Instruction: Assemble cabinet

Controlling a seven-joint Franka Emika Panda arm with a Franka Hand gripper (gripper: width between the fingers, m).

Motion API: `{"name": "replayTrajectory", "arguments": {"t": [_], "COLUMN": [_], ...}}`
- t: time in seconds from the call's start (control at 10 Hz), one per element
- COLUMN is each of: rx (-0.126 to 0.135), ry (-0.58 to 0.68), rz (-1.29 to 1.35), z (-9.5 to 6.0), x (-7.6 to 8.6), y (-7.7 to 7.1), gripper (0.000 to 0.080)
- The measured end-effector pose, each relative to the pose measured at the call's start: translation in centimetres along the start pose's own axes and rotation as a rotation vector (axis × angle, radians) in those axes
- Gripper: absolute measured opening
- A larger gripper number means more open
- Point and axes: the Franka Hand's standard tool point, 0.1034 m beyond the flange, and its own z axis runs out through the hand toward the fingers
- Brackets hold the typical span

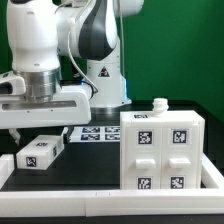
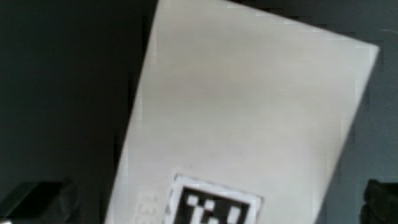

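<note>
The cabinet [image 1: 160, 150] is a large white box with several black-and-white tags on its front and top. It stands at the exterior view's right. A small white tagged block [image 1: 40, 152] lies on the dark table at the exterior view's left. My gripper [image 1: 38, 133] hangs just above this block. In the wrist view the block [image 2: 231, 110] fills the middle as a long white face with one tag [image 2: 217, 205]. My gripper [image 2: 205, 203] is open. Its dark fingertips [image 2: 32, 200] stand on either side of the block, with gaps to it.
The marker board [image 1: 100, 132] lies flat between the arm's base and the cabinet. A small white knob [image 1: 157, 103] sits on the cabinet's top. A white rail [image 1: 90, 203] borders the table's front, with a short rail [image 1: 5, 165] at the exterior view's left.
</note>
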Motion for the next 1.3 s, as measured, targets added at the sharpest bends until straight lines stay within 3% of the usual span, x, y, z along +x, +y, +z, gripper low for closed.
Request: {"name": "replayTrajectory", "arguments": {"t": [0.4, 0.5, 0.7, 1.0, 1.3], "rx": [-0.023, -0.018, -0.009, -0.014, -0.011], "ry": [0.016, 0.009, -0.003, 0.005, 0.010], "rz": [-0.029, -0.033, -0.041, -0.045, -0.099], "z": [1.4, 1.3, 1.1, 1.0, 0.2], "x": [-0.4, -0.2, 0.1, 0.3, 1.0], "y": [0.2, -0.1, 0.0, -0.1, -1.5], "gripper": [0.0797, 0.0797, 0.0560, 0.0561, 0.0561]}}
